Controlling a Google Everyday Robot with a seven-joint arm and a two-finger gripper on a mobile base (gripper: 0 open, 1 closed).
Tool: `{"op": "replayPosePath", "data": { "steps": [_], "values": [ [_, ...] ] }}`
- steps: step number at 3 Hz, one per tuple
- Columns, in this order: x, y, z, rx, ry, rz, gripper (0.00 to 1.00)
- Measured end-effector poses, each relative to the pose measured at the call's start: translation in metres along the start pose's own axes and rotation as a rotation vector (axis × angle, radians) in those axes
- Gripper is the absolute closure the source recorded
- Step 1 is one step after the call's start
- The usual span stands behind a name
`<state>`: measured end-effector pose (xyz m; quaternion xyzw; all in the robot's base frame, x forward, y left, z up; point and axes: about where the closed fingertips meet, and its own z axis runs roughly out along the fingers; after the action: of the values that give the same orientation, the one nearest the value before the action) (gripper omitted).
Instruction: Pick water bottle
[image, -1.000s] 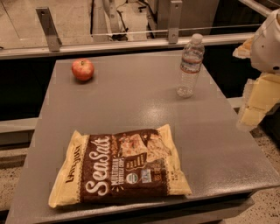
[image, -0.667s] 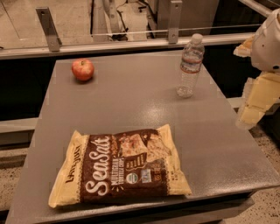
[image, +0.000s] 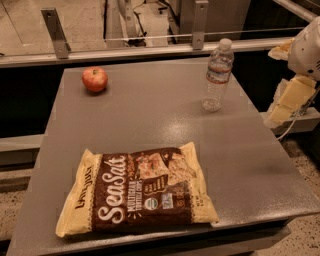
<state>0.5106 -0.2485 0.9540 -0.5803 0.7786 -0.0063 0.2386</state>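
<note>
Water bottle (image: 217, 75) not yet grasped, standing on counter (image: 150, 115); gripper (image: 290, 102) is held apart at right (open).

The water bottle (image: 217, 75) is standing upright on the table (image: 150, 115), the apple (image: 94, 79) sitting well to its left, the snack bag (image: 137, 195) lying in front of it to the left, the gripper (image: 290, 100) hanging to its right, off the table
</note>
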Motion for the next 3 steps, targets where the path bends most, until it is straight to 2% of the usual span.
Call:
{"op": "replayPosePath", "data": {
  "steps": [2, 3],
  "values": [
    [-0.002, -0.069, 0.049, 0.068, -0.242, -0.015, 0.00],
    [-0.010, -0.094, 0.072, 0.069, -0.357, -0.005, 0.00]
  ]
}}
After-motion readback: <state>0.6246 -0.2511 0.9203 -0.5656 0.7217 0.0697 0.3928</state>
